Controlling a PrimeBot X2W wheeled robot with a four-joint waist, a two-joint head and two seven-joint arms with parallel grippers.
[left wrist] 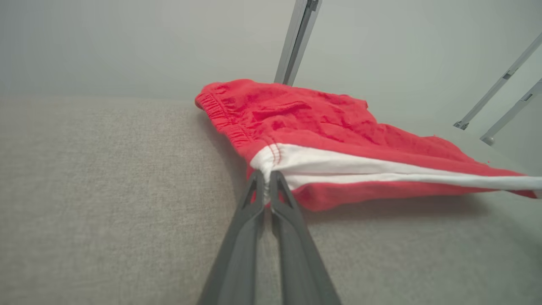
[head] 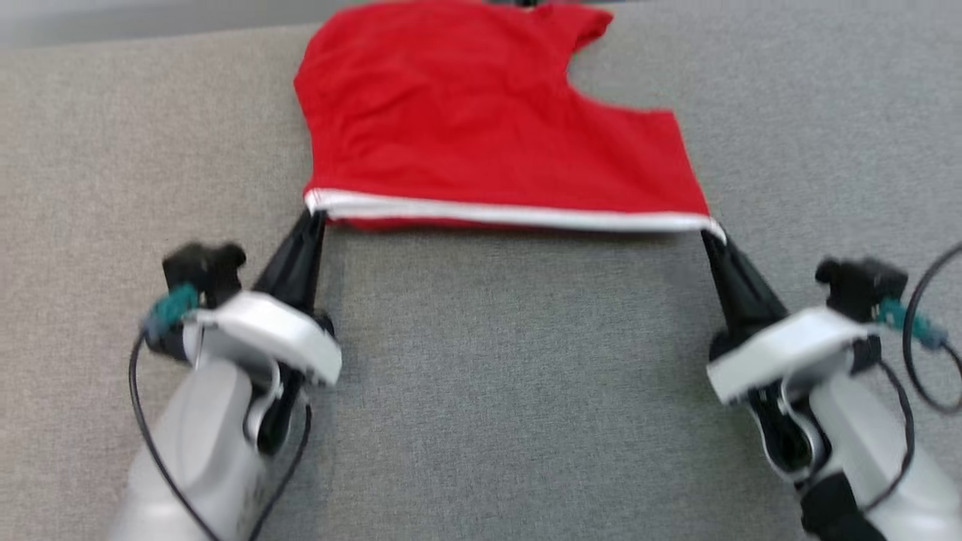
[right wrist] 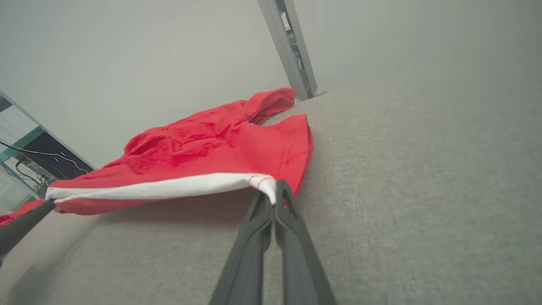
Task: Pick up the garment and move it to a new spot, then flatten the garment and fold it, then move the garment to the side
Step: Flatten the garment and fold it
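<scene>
Red, wrinkled garment [head: 466,128] stretches across upper centre on woven grey fabric [head: 511,361], left gripper [head: 313,219] and right gripper [head: 710,239] each clamped tight on its white-banded corners.

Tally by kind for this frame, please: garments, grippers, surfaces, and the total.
garment: 1
grippers: 2, left gripper and right gripper, both shut on the garment
grey fabric surface: 1
Total: 4

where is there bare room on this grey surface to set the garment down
Widest free patch: grey surface between left gripper and right gripper, nearer than the garment. Bare strips flank the garment on both sides. Crowded: top centre, where it lies.
</scene>
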